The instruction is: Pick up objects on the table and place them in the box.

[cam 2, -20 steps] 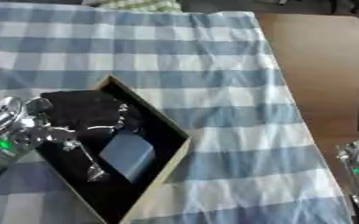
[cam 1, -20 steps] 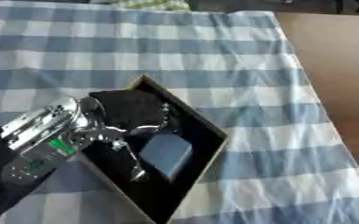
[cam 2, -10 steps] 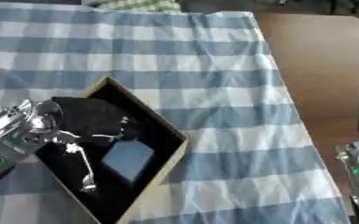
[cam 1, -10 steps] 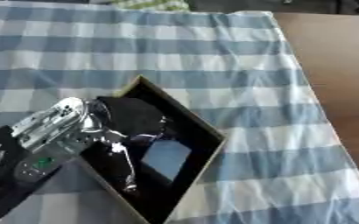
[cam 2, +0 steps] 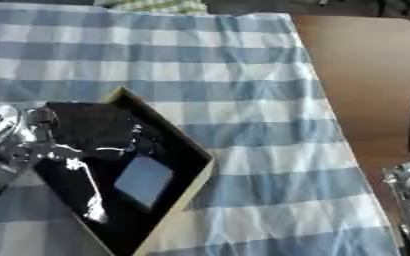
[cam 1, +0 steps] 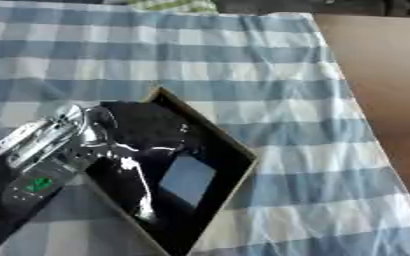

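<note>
The left robot hand (cam 1: 55,150) reaches into the box (cam 1: 235,150) on the checked tabletop (cam 1: 243,60); grip unclear, next likely release and withdraw.

A blue and white checked cloth (cam 1: 200,60) covers most of the bench, running from the far edge down to the near one. Broad pale and darker blue bands cross it in a plaid. The cloth lies mostly flat, with soft wrinkles toward its right edge. That edge slants down and to the right. Beyond it, bare brown bench top (cam 2: 366,75) shows, smooth and reddish, filling the right side of both views. At the far edge, top centre, a scrap of green and white checked fabric (cam 1: 178,5) rests against the cloth. Behind it the background is dark and indistinct. Light is even, without hard shadows.
</note>
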Action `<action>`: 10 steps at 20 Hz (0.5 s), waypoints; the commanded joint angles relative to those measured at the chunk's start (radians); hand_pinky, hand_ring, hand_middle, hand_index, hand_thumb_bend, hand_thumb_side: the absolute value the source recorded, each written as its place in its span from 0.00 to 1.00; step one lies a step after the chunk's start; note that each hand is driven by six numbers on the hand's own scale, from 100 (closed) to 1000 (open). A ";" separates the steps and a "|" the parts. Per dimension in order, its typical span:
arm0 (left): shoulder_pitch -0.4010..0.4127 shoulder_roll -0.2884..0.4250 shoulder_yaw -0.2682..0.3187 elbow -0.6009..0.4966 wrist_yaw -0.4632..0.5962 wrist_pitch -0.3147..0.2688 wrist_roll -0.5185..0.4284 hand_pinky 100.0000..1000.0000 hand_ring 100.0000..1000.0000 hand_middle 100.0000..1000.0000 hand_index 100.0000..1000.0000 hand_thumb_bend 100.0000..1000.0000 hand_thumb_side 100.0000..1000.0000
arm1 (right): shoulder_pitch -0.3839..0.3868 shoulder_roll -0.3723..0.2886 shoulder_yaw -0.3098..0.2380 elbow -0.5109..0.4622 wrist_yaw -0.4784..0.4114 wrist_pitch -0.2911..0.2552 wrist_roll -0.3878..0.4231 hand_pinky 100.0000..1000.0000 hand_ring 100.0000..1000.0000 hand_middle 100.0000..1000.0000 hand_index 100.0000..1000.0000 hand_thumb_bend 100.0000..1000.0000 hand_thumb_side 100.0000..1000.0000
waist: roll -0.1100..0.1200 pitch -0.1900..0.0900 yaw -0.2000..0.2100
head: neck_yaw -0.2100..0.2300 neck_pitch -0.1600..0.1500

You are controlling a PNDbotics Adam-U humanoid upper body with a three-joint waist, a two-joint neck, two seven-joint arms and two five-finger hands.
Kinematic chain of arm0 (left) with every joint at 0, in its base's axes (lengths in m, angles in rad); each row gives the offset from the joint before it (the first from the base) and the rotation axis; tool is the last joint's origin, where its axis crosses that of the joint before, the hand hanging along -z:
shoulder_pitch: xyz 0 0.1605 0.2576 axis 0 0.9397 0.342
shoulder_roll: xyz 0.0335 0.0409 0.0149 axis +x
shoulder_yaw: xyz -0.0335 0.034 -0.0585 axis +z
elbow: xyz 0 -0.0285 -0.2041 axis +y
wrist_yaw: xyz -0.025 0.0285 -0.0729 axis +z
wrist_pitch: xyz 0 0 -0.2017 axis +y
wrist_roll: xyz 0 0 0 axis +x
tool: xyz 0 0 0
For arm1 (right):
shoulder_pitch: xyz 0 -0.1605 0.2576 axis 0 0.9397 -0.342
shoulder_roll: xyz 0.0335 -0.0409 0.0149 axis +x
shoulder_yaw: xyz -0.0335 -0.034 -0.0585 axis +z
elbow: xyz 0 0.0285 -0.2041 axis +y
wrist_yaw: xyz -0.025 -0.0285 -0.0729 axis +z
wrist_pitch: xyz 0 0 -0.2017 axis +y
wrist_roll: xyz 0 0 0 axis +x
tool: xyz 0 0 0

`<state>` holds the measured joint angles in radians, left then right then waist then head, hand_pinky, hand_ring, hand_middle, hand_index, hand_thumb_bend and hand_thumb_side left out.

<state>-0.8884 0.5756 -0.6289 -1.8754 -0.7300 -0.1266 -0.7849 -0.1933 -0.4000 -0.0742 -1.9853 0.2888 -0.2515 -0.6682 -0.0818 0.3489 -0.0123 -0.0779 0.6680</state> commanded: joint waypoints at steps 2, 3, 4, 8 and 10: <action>-0.004 0.035 0.094 -0.106 0.048 0.049 0.053 0.70 0.78 0.76 0.84 0.57 0.50 | -0.005 -0.018 -0.012 -0.015 0.001 0.003 -0.005 0.74 0.79 0.68 0.85 0.00 0.87 | 0.002 -0.026 0.002 | -0.011 -0.003; -0.002 0.035 0.113 -0.116 0.063 0.063 0.068 0.68 0.76 0.74 0.82 0.54 0.49 | -0.005 -0.018 -0.013 -0.015 0.002 0.003 -0.006 0.74 0.79 0.68 0.85 0.00 0.87 | 0.001 -0.026 0.003 | -0.012 -0.002; 0.000 0.033 0.133 -0.120 0.078 0.074 0.083 0.66 0.75 0.73 0.81 0.52 0.49 | -0.005 -0.019 -0.015 -0.015 0.002 0.003 -0.007 0.74 0.79 0.68 0.85 0.00 0.87 | 0.001 -0.027 0.003 | -0.014 -0.001; 0.019 0.020 0.209 -0.124 0.141 0.104 0.146 0.57 0.68 0.67 0.76 0.36 0.49 | -0.008 -0.021 -0.019 -0.015 0.004 0.002 -0.012 0.74 0.79 0.68 0.85 0.00 0.86 | -0.001 -0.029 0.007 | -0.022 0.005; 0.033 0.009 0.258 -0.125 0.173 0.119 0.178 0.56 0.68 0.66 0.75 0.33 0.50 | -0.009 -0.022 -0.023 -0.015 0.006 0.001 -0.015 0.74 0.79 0.68 0.85 0.00 0.86 | -0.002 -0.029 0.011 | -0.027 0.010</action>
<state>-0.8460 0.5821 -0.4090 -1.9809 -0.5779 -0.0161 -0.6277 -0.1939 -0.4001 -0.0836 -1.9853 0.2894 -0.2500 -0.6785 -0.0857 0.3442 0.0005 -0.1000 0.6706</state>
